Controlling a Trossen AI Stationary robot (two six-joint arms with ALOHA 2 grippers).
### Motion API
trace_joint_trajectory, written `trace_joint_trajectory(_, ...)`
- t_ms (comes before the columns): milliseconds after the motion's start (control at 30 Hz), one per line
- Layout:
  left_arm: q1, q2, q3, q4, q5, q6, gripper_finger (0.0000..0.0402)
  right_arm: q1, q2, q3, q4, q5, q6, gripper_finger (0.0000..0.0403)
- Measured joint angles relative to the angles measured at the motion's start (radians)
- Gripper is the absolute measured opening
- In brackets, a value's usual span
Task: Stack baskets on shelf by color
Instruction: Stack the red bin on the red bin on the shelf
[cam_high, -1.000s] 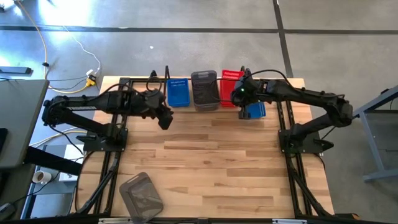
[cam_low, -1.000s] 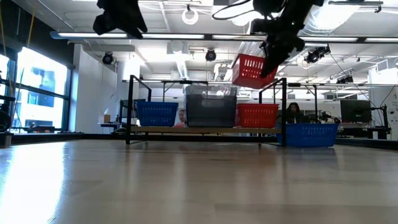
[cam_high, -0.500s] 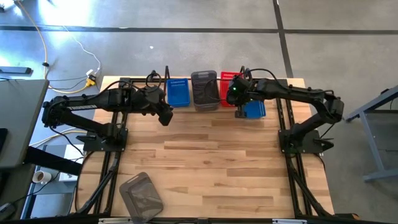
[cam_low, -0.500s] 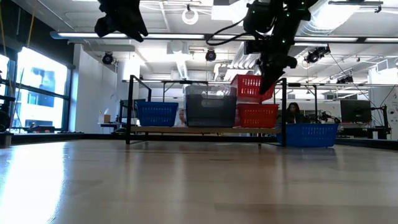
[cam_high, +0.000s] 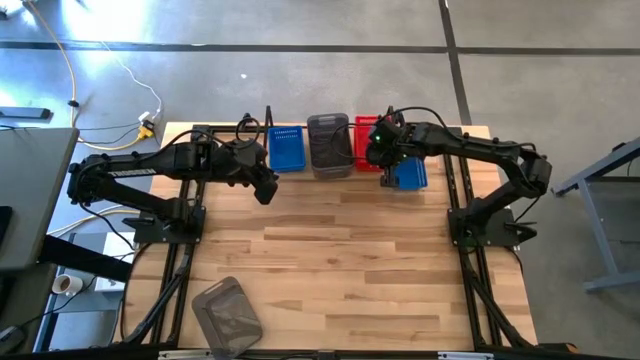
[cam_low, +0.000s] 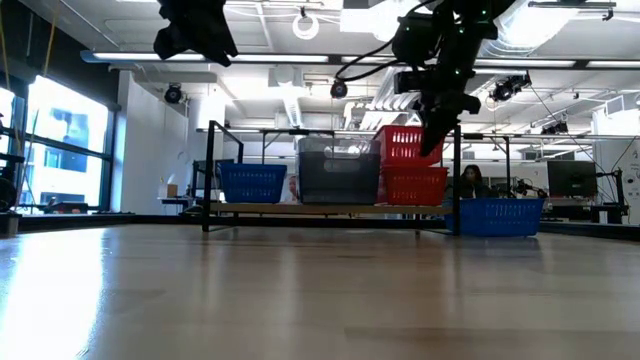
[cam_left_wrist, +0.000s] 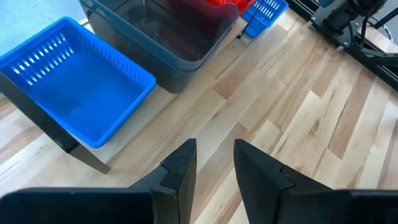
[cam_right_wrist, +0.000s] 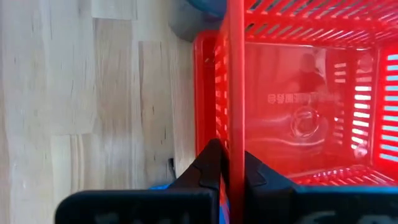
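Note:
The black shelf (cam_low: 210, 175) stands along the table's far edge. On it, from left to right, stand a blue basket (cam_high: 286, 148), a grey basket (cam_high: 329, 145) and a red basket (cam_low: 412, 186). A second red basket (cam_low: 405, 143) sits level on top of the lower red one, with my right gripper (cam_right_wrist: 231, 168) shut on it. My left gripper (cam_left_wrist: 214, 163) hangs open in front of the blue basket, with nothing between its fingers. Another blue basket (cam_high: 408, 175) rests on the table to the right of the shelf. My right gripper pinches the upper red basket's side wall at its rim (cam_right_wrist: 235, 127), one finger inside the basket and one outside. The fingers come from above, slanting down toward the left. The basket is level, its bottom on the lower red basket (cam_right_wrist: 205, 93).
A grey basket (cam_high: 228, 312) lies near the table's near left corner. The black arm rails (cam_high: 180, 270) run along the table's left and right sides. Bare wood (cam_high: 340, 260) fills the middle of the table.
My right gripper has gone down and toward the shelf with the red basket. The basket hung tilted above the shelf a second ago; now it is level on the lower red basket. The gripper has stayed shut on it.

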Motion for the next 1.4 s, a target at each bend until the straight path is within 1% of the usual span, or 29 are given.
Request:
trace_joint_trajectory(167,0.0,0.0,0.0,0.0,0.0,0.0,0.0099,0.0,0.0,0.0,0.0,-0.025,-0.02,0.0)
trace_joint_trajectory(300,0.0,0.0,0.0,0.0,0.0,0.0,0.0099,-0.005,0.017,0.0,0.006,0.0,-0.026,0.0)
trace_joint_trajectory(367,0.0,0.0,0.0,0.0,0.0,0.004,0.0099,-0.007,0.035,0.0,0.007,-0.022,-0.026,0.0)
trace_joint_trajectory(467,0.0,0.0,0.0,0.0,0.0,0.021,0.0099,-0.006,0.056,0.0,0.007,0.013,-0.023,0.0)
trace_joint_trajectory(600,0.0,0.0,0.0,0.0,0.001,0.025,0.0099,-0.006,0.058,0.001,0.013,-0.001,-0.007,0.0)
trace_joint_trajectory(800,0.0,0.0,0.0,0.0,0.0,0.025,0.0099,-0.006,0.058,0.001,0.013,0.006,-0.003,0.0)
trace_joint_trajectory(1000,0.0,0.0,0.0,0.0,0.0,0.026,0.0099,-0.006,0.058,0.001,0.016,0.063,-0.012,0.0)
trace_joint_trajectory(1100,0.0,0.0,0.0,0.0,0.0,0.025,0.0099,-0.006,0.058,0.001,0.016,0.048,-0.024,0.0001)
trace_joint_trajectory(1167,0.0,0.0,0.0,0.0,0.0,0.025,0.0099,-0.006,0.058,0.001,0.016,0.034,-0.026,0.0007)
trace_joint_trajectory(1233,0.0,0.0,0.0,0.0,0.0,0.025,0.0099,-0.006,0.058,0.001,0.016,0.032,-0.019,0.0021)
trace_joint_trajectory(1400,0.0,0.0,0.0,0.0,0.0,0.021,0.0099,-0.006,0.058,0.001,0.016,0.044,-0.003,0.0076)
